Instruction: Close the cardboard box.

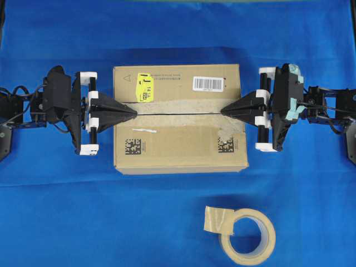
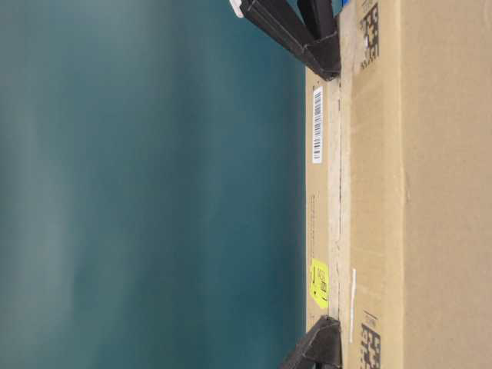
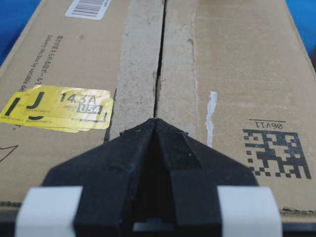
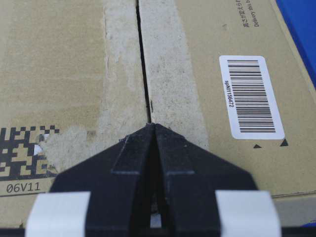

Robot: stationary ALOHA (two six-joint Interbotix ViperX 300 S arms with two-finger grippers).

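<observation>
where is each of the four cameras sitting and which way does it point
Overhead: above the table looking straight down on the cardboard box, tape roll, left gripper and right gripper.
Table-level: low beside the box, image turned sideways; two black gripper tips show.
Left wrist: behind its shut fingers, facing along the seam, yellow sticker at left.
Right wrist: the same from the opposite end, barcode label at right.
Both wrist views share the seam.
</observation>
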